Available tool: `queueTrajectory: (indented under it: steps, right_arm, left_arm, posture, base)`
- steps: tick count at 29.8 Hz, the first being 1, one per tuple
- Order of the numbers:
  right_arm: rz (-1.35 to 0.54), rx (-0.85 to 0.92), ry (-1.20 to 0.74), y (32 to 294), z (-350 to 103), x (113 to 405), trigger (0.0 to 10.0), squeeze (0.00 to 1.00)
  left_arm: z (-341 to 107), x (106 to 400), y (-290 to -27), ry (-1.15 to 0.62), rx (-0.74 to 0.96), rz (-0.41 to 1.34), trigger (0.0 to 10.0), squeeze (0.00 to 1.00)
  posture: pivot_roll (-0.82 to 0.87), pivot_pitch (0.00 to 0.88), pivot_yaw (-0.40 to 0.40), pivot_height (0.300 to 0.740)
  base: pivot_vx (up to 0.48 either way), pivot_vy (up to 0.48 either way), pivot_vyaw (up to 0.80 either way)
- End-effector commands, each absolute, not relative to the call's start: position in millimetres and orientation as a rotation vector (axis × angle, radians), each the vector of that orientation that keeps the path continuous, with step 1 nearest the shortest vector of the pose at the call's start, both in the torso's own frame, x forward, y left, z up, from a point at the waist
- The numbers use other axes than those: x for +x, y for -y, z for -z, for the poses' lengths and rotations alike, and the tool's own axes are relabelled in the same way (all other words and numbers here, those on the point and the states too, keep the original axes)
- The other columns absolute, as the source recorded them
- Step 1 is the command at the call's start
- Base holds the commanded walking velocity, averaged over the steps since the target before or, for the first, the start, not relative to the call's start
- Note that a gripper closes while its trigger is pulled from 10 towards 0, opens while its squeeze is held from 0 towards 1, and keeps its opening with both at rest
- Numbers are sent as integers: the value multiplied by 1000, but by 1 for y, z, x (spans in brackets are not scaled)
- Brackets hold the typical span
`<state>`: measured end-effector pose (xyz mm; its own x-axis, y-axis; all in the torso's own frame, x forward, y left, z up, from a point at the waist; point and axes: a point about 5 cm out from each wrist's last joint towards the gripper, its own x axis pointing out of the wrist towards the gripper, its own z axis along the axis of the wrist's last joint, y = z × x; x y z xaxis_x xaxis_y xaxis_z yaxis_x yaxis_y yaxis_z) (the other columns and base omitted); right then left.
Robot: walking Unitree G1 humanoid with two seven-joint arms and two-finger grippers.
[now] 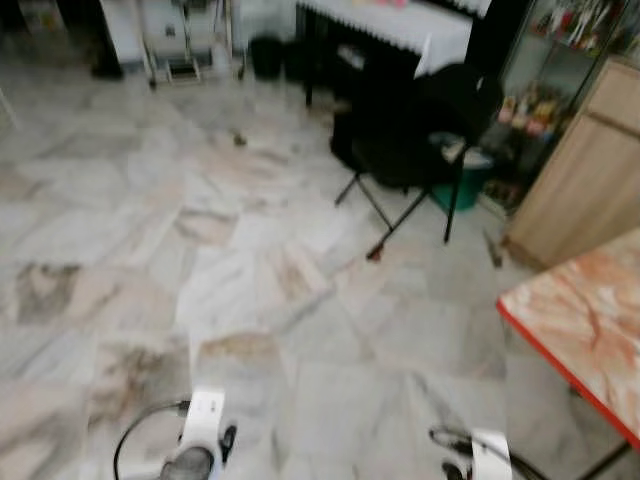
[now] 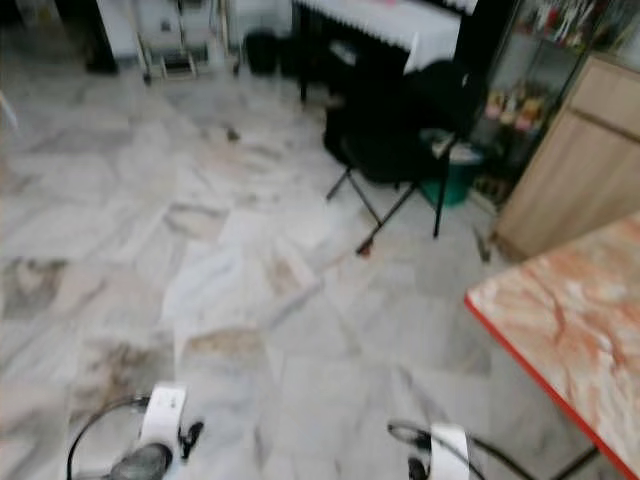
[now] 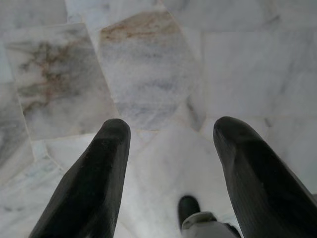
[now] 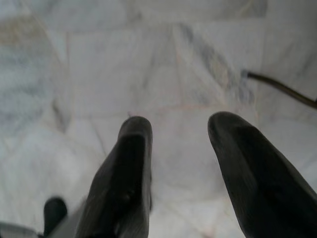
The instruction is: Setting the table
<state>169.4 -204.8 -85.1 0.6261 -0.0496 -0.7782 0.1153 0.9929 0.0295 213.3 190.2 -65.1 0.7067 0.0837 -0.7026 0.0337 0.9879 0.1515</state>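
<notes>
Marble floor (image 1: 250,300) all around; red-edged marble-pattern table (image 1: 585,320) stands at robot's right, its visible edge running diagonally away toward the wooden cabinet (image 1: 585,190), black folding chair (image 1: 420,140) beyond. Left gripper (image 3: 171,131) and right gripper (image 4: 181,124) hang over the floor, fingers apart, empty.

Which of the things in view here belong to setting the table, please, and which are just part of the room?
Belongs to the job:
- marble-patterned table with a red edge, to the robot's right
- left gripper and right gripper, both open and holding nothing over the floor

Just lying about:
- black folding chair
- green bucket behind it
- wooden cabinet
- white-draped table
</notes>
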Motion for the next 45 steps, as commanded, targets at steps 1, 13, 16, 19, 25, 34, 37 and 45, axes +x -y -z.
queueTrajectory:
  steps: [1,13,16,19,25,34,37,45]
  right_arm:
    - [102,69,-897,209,86,167,10000,0]
    - [108,57,-897,209,86,166,10000,0]
    - [103,52,-903,209,86,165,10000,0]
    - [112,58,-903,208,87,165,10000,0]
    - [112,60,-904,207,87,164,10000,0]
    - [115,56,-906,207,87,164,10000,0]
    - [114,57,-905,207,87,164,10000,0]
    - [114,55,-904,208,87,164,10000,0]
  left_arm:
    - [66,213,-188,-795,171,-13,10000,0]
    - [66,213,-188,-798,193,2,10000,0]
    - [66,213,-188,-794,197,3,10000,0]
    - [65,214,-190,-787,235,2,10000,0]
    - [63,217,-188,-785,211,16,10000,0]
    - [62,219,-187,-775,211,23,10000,0]
    - [62,219,-187,-769,196,14,10000,0]
    - [61,220,-187,-763,196,15,10000,0]
  posture:
    - [39,0,-32,740]
    - [32,0,-25,740]
    - [29,0,-18,740]
    - [21,0,-8,740]
    - [21,0,-7,740]
    - [22,0,-8,740]
    - [23,0,-10,740]
    - [24,0,-15,740]
  base:
    - [0,0,-638]
    - [0,146,-642]
    - [0,0,-642]
    - [0,0,-638]
    - [0,0,-639]
    - [0,0,-638]
    - [0,0,-642]
    - [0,0,-641]
